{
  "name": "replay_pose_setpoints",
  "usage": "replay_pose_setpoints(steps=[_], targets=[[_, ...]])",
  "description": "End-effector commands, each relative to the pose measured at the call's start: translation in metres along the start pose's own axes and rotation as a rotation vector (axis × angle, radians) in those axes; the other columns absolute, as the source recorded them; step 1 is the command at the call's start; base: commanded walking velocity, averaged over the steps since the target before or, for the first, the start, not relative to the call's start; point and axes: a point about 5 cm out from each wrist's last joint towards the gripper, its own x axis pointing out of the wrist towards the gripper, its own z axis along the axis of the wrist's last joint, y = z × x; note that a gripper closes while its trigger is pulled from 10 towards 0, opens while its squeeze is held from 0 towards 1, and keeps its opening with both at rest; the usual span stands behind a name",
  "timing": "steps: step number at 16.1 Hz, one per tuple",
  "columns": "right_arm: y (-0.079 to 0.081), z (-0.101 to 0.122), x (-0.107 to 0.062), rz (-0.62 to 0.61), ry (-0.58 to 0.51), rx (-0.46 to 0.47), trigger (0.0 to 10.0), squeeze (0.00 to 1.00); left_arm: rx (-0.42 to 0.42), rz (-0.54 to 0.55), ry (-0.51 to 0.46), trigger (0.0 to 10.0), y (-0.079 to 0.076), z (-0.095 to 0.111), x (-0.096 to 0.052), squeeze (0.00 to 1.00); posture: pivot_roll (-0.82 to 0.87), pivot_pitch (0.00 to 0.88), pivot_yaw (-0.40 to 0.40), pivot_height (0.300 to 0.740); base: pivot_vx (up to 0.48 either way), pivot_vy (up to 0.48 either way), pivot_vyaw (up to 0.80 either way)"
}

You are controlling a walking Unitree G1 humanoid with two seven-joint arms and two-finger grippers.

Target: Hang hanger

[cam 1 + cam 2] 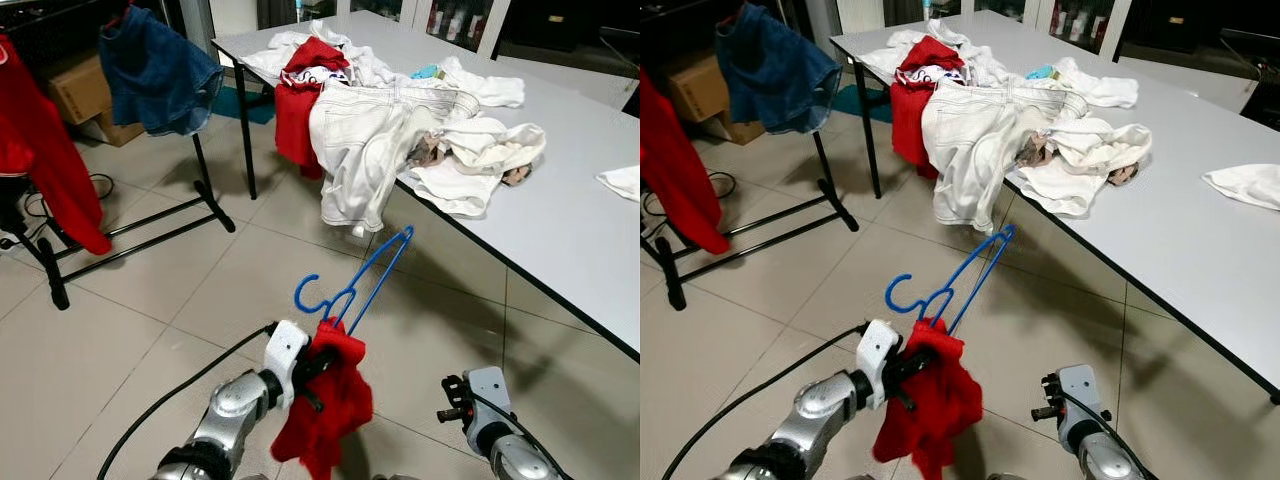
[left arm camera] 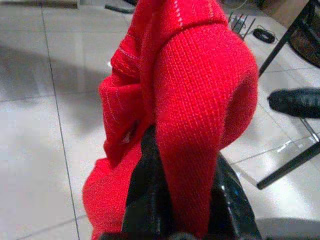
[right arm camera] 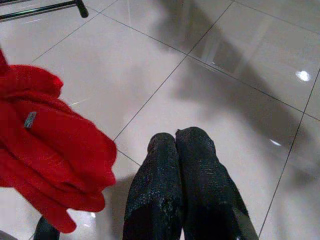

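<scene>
A pale tiled floor [image 1: 180, 300] runs between a grey table [image 1: 560, 220] heaped with white and red laundry [image 1: 390, 130] on the robot's right and a black clothes rack [image 1: 130, 225] on its left, from which a blue garment [image 1: 155, 70] and a red garment [image 1: 45, 160] hang. Low in the foreground the left gripper [image 1: 318, 365] is clamped on a red knitted garment [image 1: 335, 410], and the blue hanger [image 1: 355, 280] rises out of that bundle, its hook curling toward the rack side and its far end pointing at the table. The right gripper [image 3: 180, 185] hovers above the floor just beside the bundle with its fingers pressed together and nothing between them. Whether the left fingers pinch the hanger's wire or the cloth alone cannot be told; if cloth alone, the hanger is likely to pivot or slide out as the arm lifts toward the rack, and the hook could turn away from the rail. The rack stands well apart, so a walk and a turn are probably needed, during which the dangling cloth may swing or catch. The head views give part of the hanger's outline and its position relative to rack and table; the left wrist view gives the knit folded over the black fingers [image 2: 145, 200] at close range, with the wire hidden; the right wrist view confirms the empty closed fingers and the garment hanging clear of the tiles.
</scene>
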Motion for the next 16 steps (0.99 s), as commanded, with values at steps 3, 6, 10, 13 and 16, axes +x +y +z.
replay_pose_setpoints(steps=[3,6,10,13,16], targets=[[0.012,-0.007,0.003,0.059,0.073,-0.06,10.0,0.0,0.054,-0.03,-0.075,10.0,0.001,0.022,0.01,0.0,-0.1,0.0,0.019,0.74,0.0,0.0,0.0],[0.031,-0.01,0.008,0.159,0.127,-0.122,10.0,0.0,0.089,-0.093,-0.186,10.0,-0.004,0.049,0.02,0.0,-0.09,0.0,0.016,0.74,0.0,0.0,0.0],[0.037,0.0,0.017,0.176,0.119,-0.141,10.0,0.0,0.149,-0.223,-0.313,10.0,-0.016,0.087,0.028,0.0,-0.08,0.0,0.016,0.74,0.0,0.0,0.0],[0.032,0.003,0.019,0.152,0.119,-0.151,10.0,0.0,0.175,-0.307,-0.341,10.0,-0.02,0.1,0.025,0.0,-0.07,0.0,0.014,0.74,0.0,0.0,0.0],[0.028,0.003,0.019,0.121,0.135,-0.147,10.0,0.0,0.175,-0.356,-0.31,10.0,-0.021,0.096,0.018,0.0,-0.07,0.0,0.01,0.74,0.0,0.0,0.0]])
